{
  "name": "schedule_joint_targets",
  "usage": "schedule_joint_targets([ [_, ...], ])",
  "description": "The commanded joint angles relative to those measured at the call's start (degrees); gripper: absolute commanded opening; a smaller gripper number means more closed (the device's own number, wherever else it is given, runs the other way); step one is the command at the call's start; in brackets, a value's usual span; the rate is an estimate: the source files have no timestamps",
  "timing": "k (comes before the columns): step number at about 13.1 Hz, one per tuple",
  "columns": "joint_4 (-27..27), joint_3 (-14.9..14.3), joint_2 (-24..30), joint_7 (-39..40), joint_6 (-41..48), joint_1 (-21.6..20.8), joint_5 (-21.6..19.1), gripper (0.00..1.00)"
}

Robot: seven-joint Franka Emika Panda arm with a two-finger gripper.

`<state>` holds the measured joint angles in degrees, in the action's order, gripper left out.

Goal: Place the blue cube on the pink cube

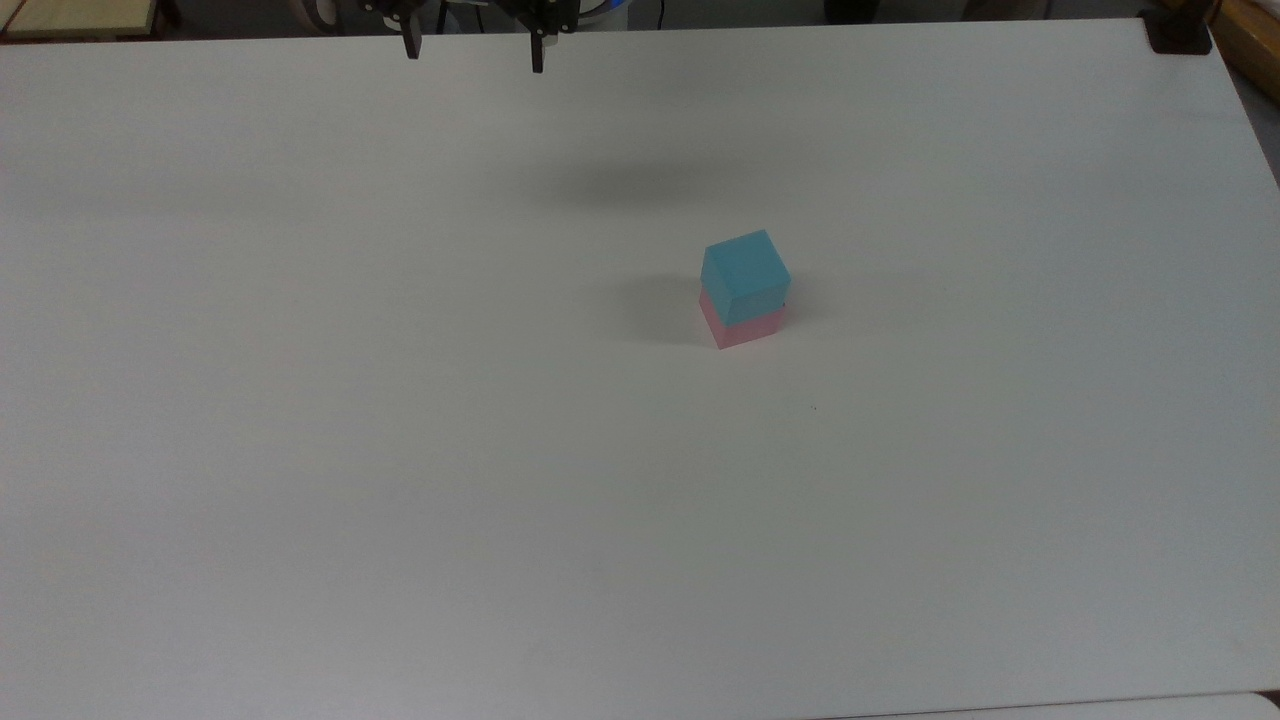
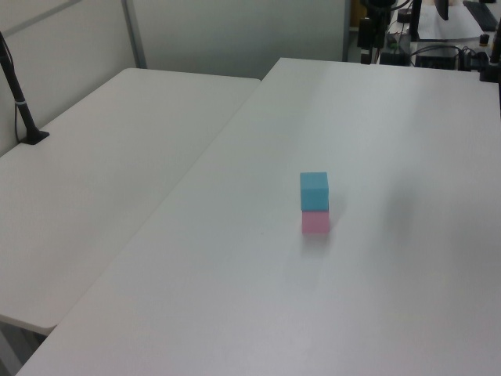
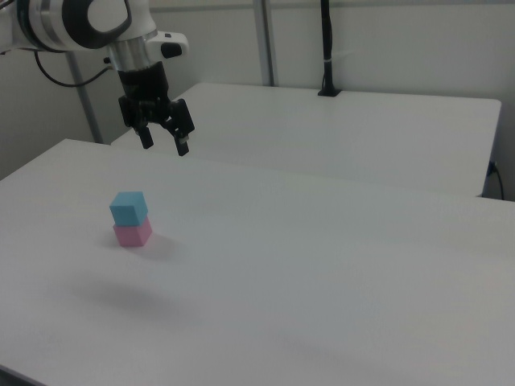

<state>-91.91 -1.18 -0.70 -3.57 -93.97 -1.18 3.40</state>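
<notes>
Blue cube (image 1: 745, 272) sits on pink cube (image 1: 742, 325), mid white table (image 1: 300, 450). Right view: gripper (image 3: 165, 145) raised well above table, apart from stack, fingers (image 3: 183, 148) spread, holding nothing. Top view: finger tips at far edge. Left view: second white table (image 2: 102, 157) alongside, dark post (image 2: 19, 102) at its edge.

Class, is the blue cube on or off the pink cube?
On. The blue cube sits squarely atop the pink cube, with the open gripper away from it.
</notes>
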Motion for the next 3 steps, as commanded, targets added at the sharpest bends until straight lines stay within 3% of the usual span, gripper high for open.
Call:
schedule_joint_targets([
  [1, -0.46, -0.06, 0.87, 0.85, 1.34, 0.22, 0.02, 1.00],
  [3, -0.46, 0.03, 0.79, 0.76, 1.25, 0.13, 0.02, 1.00],
])
